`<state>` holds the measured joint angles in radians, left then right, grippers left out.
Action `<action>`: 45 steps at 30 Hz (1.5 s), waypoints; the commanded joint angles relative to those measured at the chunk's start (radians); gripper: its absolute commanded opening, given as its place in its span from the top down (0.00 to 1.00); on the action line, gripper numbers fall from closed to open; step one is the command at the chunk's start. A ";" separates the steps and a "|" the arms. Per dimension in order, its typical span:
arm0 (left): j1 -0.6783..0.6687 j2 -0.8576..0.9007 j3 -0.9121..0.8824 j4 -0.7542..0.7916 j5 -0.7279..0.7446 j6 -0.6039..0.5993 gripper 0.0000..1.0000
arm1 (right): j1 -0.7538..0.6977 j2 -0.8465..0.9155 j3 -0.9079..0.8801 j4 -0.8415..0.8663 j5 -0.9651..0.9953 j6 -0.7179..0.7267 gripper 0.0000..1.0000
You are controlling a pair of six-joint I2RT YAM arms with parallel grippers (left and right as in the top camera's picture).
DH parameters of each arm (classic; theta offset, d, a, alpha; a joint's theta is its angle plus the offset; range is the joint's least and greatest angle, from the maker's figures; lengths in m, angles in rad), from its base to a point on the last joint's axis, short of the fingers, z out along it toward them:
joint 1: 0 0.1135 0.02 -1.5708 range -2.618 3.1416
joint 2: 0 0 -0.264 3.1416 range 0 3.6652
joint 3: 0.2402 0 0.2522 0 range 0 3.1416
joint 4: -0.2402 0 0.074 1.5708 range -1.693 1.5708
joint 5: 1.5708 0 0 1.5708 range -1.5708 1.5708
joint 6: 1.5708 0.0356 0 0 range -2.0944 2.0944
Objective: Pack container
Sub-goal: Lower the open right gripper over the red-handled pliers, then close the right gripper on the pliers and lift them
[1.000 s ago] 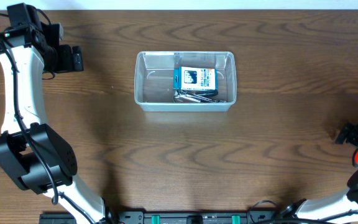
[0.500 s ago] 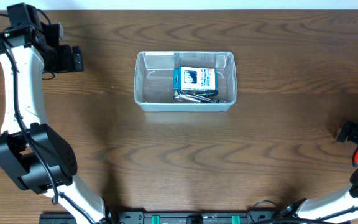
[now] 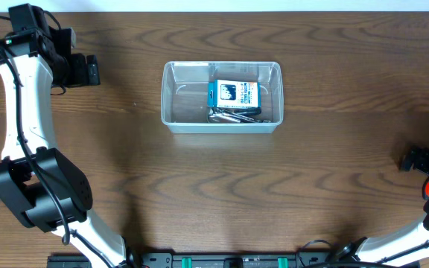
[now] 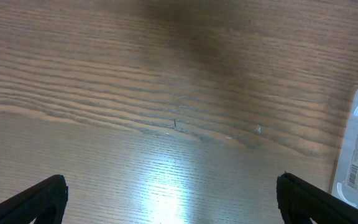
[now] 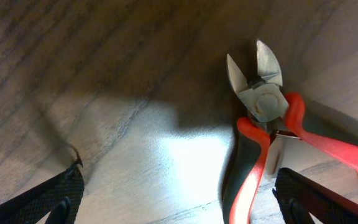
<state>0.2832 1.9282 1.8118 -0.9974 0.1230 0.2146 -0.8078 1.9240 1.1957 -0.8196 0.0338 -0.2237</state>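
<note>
Right claw [image 5: 179,188] shifted slightly — open near red-handled cutters [image 5: 263,107], box [image 3: 234,92] label illegible

Container [image 3: 221,108] set mid-table. Left half of its floor is seen bare; right half is taken up by blue-and-white box [image 3: 234,93] over metal tools [image 3: 233,114]. Bare table [image 3: 125,171] is noted all round it. Red-handled cutters [image 5: 263,102] are found lying between the spread fingers of right gripper [image 5: 179,186].

Side cutters [image 5: 261,102], blue-and-white box [image 3: 234,93], wooden table [image 3: 199,193]
Red-handled cutters lie flat on the table, blades slightly parted; the box rests atop silvery metal tools [image 3: 233,114].
</note>
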 commanded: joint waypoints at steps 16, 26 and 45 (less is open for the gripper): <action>0.002 0.007 -0.008 -0.003 -0.012 0.010 0.02 | -0.010 0.009 0.014 0.012 -0.009 -0.018 0.17; 0.002 0.007 -0.008 -0.003 -0.012 0.010 0.02 | -0.010 0.009 0.014 0.012 -0.009 -0.017 0.35; 0.002 0.007 -0.008 -0.003 -0.012 0.010 0.02 | -0.010 0.009 0.014 0.011 -0.009 -0.001 0.62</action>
<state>0.2832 1.9282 1.8118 -0.9974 0.1230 0.2146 -0.8078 1.9240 1.1957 -0.8097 0.0326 -0.2298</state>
